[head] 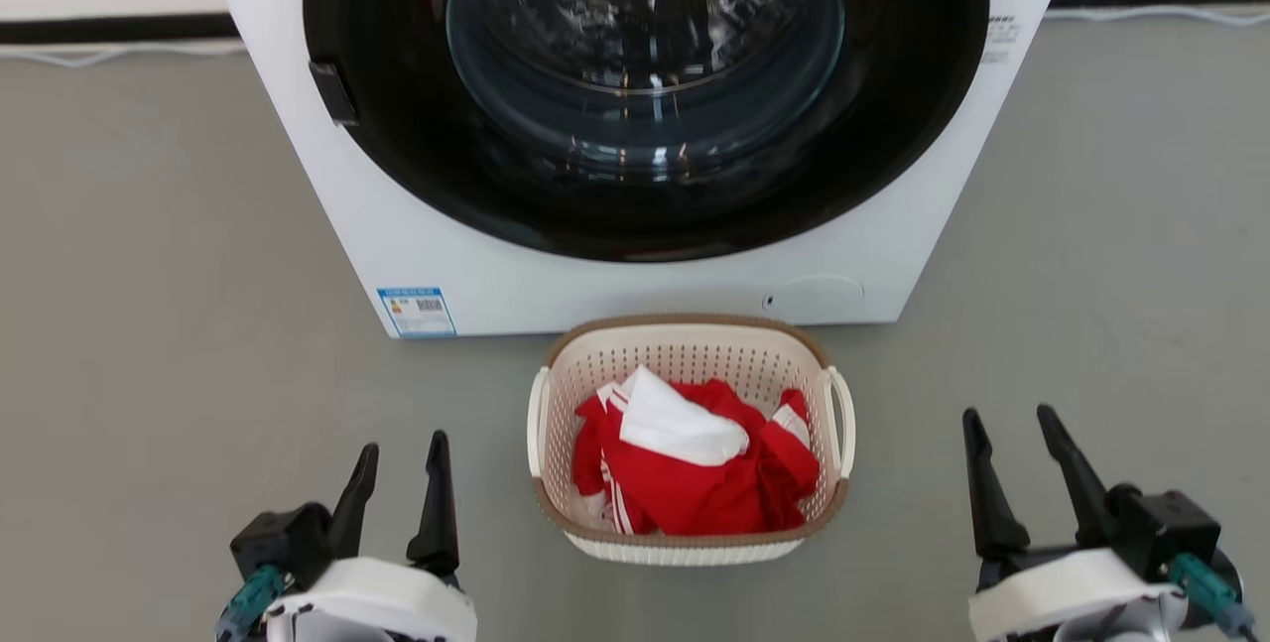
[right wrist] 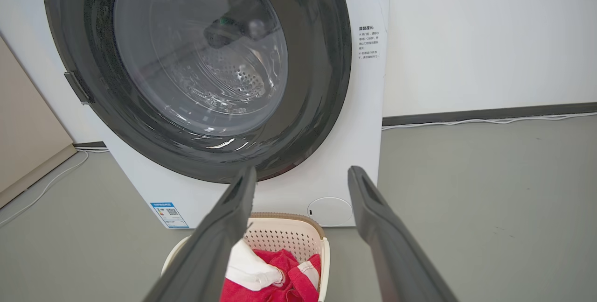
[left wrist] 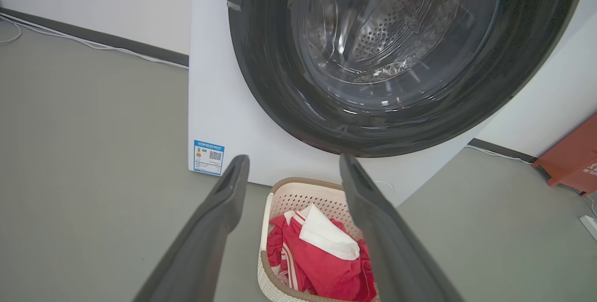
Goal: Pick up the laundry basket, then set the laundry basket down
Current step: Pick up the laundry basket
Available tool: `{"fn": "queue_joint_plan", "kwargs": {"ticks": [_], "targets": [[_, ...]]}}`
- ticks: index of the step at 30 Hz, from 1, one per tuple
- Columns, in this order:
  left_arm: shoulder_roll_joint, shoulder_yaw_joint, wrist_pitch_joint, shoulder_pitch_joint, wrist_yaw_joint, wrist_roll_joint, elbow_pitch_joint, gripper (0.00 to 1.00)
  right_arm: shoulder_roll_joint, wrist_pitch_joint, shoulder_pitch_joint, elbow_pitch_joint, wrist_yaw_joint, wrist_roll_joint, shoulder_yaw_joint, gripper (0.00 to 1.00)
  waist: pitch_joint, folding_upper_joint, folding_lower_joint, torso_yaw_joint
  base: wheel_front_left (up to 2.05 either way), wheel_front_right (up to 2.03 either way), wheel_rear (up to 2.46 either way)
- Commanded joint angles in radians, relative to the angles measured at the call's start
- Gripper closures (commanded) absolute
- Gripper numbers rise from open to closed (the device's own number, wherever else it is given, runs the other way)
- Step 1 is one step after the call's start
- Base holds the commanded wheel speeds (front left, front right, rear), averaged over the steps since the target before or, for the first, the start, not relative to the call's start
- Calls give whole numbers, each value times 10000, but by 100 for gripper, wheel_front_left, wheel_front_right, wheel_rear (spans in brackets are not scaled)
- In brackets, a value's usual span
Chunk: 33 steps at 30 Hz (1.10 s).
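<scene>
The laundry basket (head: 689,354), cream-white and perforated with a brown rim, stands on the grey floor just in front of the washing machine. Red and white clothes (head: 695,458) fill it. My left gripper (head: 404,455) hovers open at the lower left, well to the left of the basket. At the lower right my right gripper (head: 1005,427) is open too, clear of the basket's right handle (head: 842,419). In the left wrist view the basket (left wrist: 298,197) lies between the two fingers of my left gripper (left wrist: 294,164). The right wrist view shows the basket (right wrist: 287,232) low between the fingers of my right gripper (right wrist: 302,173).
A big white washing machine (head: 635,285) with a dark round door (head: 645,96) rises right behind the basket. Grey floor (head: 159,275) stretches to both sides. A white cable (right wrist: 489,120) runs along the wall. An orange-red object (left wrist: 576,157) sits on the floor at the right of the left wrist view.
</scene>
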Motion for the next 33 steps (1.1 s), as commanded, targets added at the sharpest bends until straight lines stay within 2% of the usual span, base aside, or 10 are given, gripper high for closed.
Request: {"fn": "queue_joint_plan", "kwargs": {"ticks": [1, 18, 33], "targets": [[87, 195, -136, -576, 35, 42, -216, 0, -25, -137, -555, -162, 63, 35, 166, 0, 303, 0, 0, -8, 0, 0, 0], [87, -796, -136, -2637, -54, -244, 1143, 0, 117, -138, -2275, 1196, 63, 127, -356, 0, 2378, 0, 0, 82, 0, 0, 0], [87, -1125, -136, -5475, 34, -184, 2921, 0, -322, -138, -4763, 2514, 63, 713, 199, 0, 4905, 0, 0, 75, 0, 0, 0]]}}
